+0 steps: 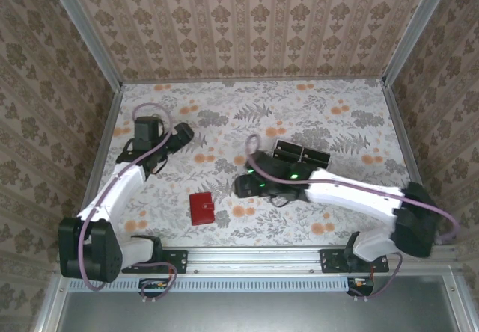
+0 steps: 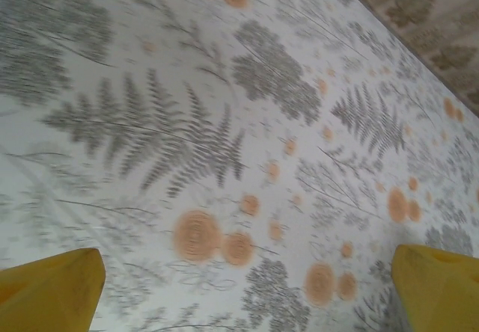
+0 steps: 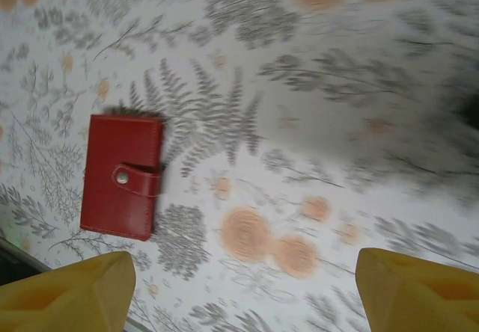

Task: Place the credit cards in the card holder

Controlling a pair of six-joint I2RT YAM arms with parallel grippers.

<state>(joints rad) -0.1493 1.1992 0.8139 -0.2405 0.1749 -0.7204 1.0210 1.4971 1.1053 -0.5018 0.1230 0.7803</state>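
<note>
The red card holder (image 1: 200,208) lies closed on the floral tablecloth near the front, its snap strap fastened (image 3: 122,176). Black credit cards (image 1: 288,151) sit in a small group behind the right arm, which partly covers them. My right gripper (image 1: 243,185) hovers between the cards and the holder, just right of the holder. Its yellow fingers (image 3: 67,294) stand wide apart, so the right gripper (image 3: 243,294) is open with only cloth between them. Further left and back, my left gripper (image 1: 179,136) is open over bare cloth, and the left gripper (image 2: 243,291) has nothing between its yellow fingertips (image 2: 49,291).
Patterned walls enclose the table on three sides, and a metal rail (image 1: 254,259) runs along the front edge by the arm bases.
</note>
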